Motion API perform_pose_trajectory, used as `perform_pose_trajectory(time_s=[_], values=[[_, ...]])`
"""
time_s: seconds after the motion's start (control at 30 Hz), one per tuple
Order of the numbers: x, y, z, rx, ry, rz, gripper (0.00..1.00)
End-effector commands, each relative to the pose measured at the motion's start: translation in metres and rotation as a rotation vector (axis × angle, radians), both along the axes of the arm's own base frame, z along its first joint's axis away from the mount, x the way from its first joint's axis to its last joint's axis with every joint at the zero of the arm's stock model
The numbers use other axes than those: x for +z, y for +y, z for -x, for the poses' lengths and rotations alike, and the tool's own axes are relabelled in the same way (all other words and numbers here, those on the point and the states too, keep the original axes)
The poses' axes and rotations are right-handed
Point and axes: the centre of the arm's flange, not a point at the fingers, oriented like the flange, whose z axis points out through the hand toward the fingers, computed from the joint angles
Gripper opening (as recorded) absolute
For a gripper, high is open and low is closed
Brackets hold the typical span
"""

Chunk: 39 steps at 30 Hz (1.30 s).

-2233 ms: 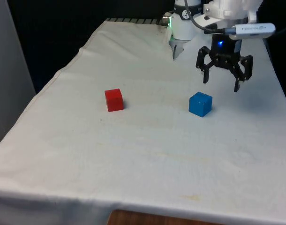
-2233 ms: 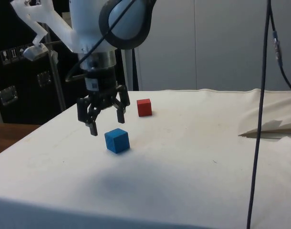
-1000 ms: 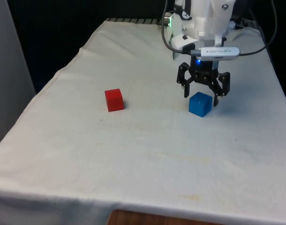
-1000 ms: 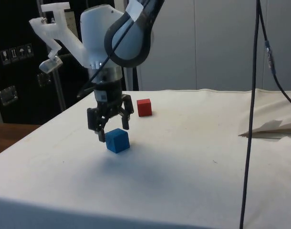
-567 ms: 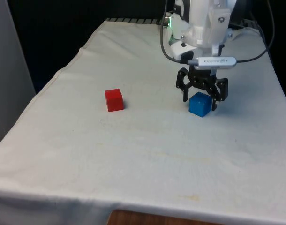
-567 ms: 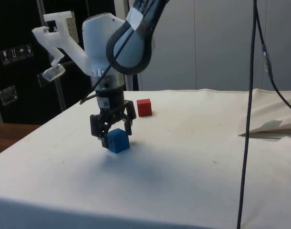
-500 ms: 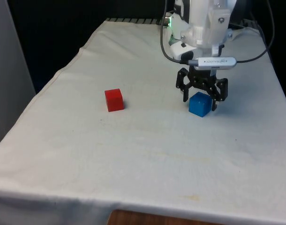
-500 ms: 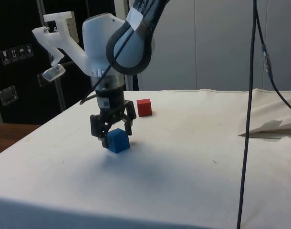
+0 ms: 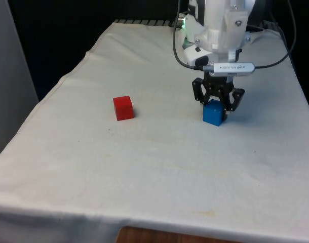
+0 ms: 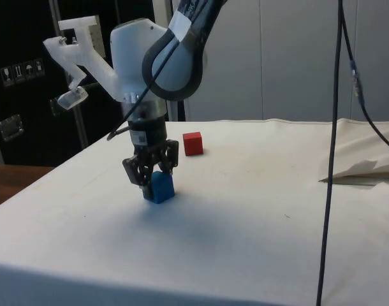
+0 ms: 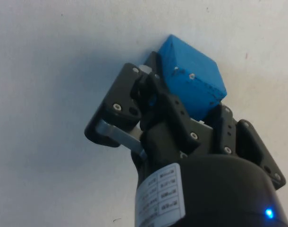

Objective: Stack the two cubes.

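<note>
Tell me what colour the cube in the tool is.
Blue: the cube held by the tool shows best in the front view.

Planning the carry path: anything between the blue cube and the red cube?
Nothing: bare white cloth between blue cube and red cube, front view.

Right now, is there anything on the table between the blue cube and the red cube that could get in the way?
No, nothing visible is in the way. The gripper is closed on the blue cube, and only bare white cloth lies between it and the red cube.
</note>
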Motion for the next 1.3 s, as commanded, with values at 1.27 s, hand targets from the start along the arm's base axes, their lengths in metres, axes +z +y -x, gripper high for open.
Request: perform_pose_trajectory(time_s=[1.27], values=[[0.109, -0.017, -0.003, -0.009, -0.004, 0.040, 0.03]])
